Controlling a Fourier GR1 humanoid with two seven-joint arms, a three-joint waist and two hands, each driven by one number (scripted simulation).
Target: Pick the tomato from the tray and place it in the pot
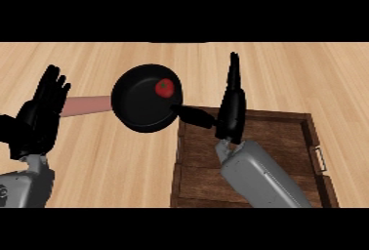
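A red tomato [164, 87] lies inside the black pot [142, 105], near its upper right rim. The pot has a pale pink handle [85, 105] pointing left and stands on the wooden counter, left of the dark wooden tray [288, 146]. My right hand [232, 105] is raised over the tray's left part, just right of the pot, fingers straight up and thumb pointing toward the pot; it is open and holds nothing. My left hand [39, 117] rests at the left edge, open, fingers up.
The tray has a raised rim and a small metal handle [319, 159] on its right side. Light wooden counter [288, 73] spreads behind and to the left of the tray.
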